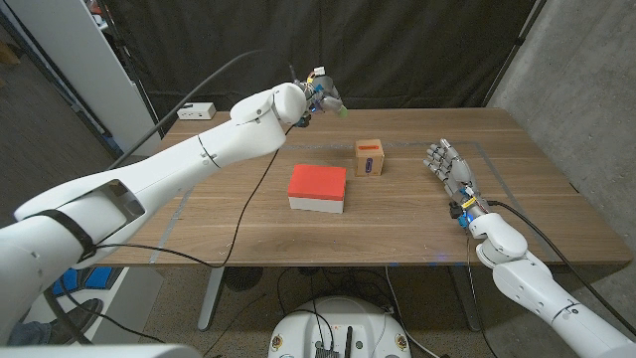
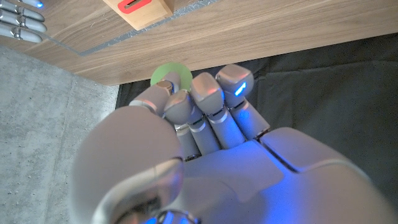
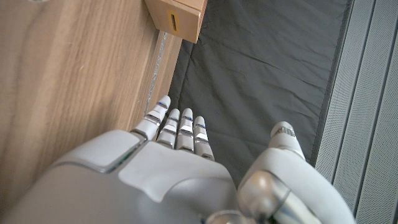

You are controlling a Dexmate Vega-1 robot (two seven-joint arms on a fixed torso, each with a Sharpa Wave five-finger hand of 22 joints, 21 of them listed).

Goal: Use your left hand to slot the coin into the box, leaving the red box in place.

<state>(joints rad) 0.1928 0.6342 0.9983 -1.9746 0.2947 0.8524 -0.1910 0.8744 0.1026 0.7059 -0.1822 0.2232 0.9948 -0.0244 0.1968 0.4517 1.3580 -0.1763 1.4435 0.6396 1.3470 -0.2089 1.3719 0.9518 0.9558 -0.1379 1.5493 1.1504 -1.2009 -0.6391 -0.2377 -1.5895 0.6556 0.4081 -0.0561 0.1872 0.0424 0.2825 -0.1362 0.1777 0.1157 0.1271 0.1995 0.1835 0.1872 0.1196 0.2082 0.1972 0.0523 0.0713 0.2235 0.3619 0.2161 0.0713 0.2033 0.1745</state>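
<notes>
Worktop (image 1: 248, 214), frame centre, carries the red box (image 1: 318, 187) and, upper right of it, the slotted wooden box (image 1: 370, 157). Left hand (image 1: 320, 94), top centre, pinches the green coin (image 1: 343, 112); right hand (image 1: 449, 171), right, waits released. Best lowered edge-on over the slot, clear of the red box.

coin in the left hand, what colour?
Light green. The coin shows best in the left wrist view, pinched at the left hand's fingertips.

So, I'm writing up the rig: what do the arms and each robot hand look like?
Both arms have glossy white rounded shells; the left arm has a black band and a black cable alongside. Each robot hand, left and right, is silver-grey with segmented fingers; blue light glows on the left one.
</notes>
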